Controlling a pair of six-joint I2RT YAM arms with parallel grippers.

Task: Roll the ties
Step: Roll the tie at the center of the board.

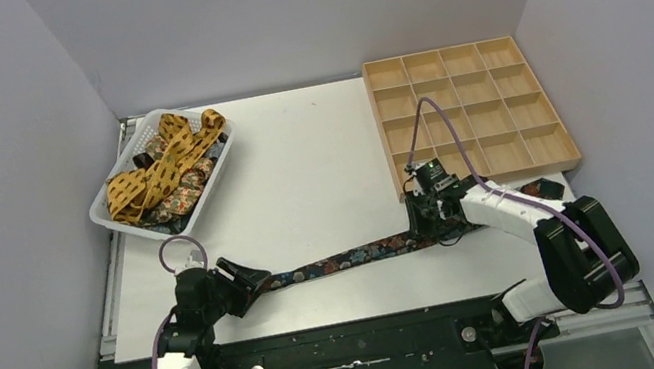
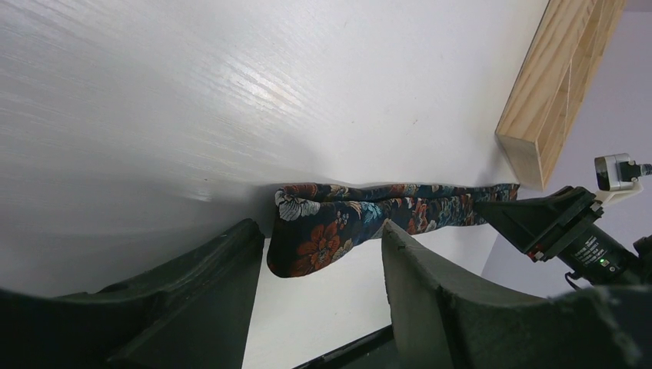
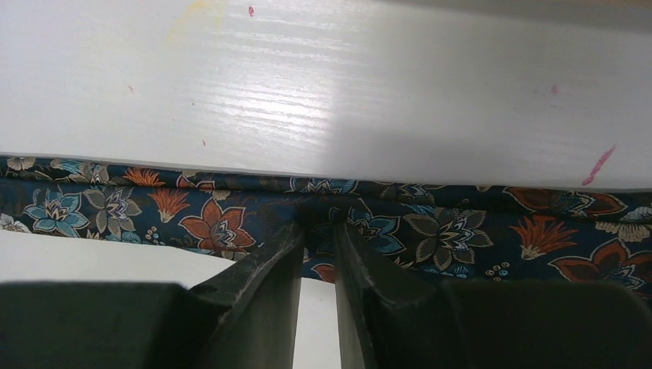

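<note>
The tie (image 3: 430,223) at the tips of the right gripper (image 3: 319,231) is woven cloth with a slight sheen, its fingers (image 3: 261,284) matt black plastic, the table (image 3: 346,92) beneath them smooth, glossy white, and the tray (image 2: 538,100) beyond the right gripper pale wood.

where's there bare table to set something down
The widest bare patch of table lies between the basket of ties and the wooden tray, beyond the stretched floral tie. The near strip is crowded: left tool and right tool are at that tie.
</note>
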